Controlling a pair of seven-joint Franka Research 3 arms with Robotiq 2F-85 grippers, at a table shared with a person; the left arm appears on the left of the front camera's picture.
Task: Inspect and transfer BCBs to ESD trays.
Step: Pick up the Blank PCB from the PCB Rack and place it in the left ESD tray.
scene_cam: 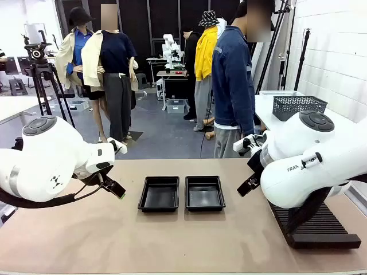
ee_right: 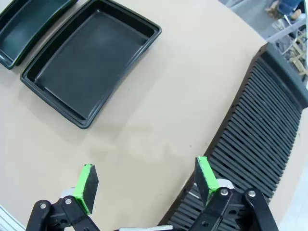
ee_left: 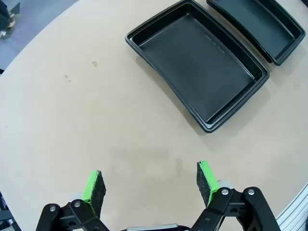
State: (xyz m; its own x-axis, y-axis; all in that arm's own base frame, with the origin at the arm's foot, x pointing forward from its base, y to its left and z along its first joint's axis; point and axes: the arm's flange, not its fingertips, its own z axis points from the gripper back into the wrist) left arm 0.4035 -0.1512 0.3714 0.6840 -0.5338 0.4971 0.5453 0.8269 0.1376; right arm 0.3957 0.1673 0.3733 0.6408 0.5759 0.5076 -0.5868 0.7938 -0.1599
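Observation:
Two black glossy ESD trays lie side by side, both empty, at the middle of the table: the left tray [scene_cam: 159, 195] and the right tray [scene_cam: 205, 193]. The BCBs are out of view. My left gripper [scene_cam: 117, 191] hovers left of the trays. In the left wrist view it [ee_left: 150, 185] is open over bare tabletop, with the near tray [ee_left: 197, 62] and the far tray [ee_left: 262, 21] ahead. My right gripper [scene_cam: 245, 187] hangs right of the trays. It [ee_right: 147, 180] is open with nothing between its pads, with a tray [ee_right: 91, 62] ahead.
A long black ribbed rack [scene_cam: 318, 226] lies on the right side of the table, close under my right gripper in the right wrist view [ee_right: 260, 130]. A person in a blue jacket [scene_cam: 232, 86] stands at the far edge. A grey mesh basket [scene_cam: 298, 106] sits on a side table.

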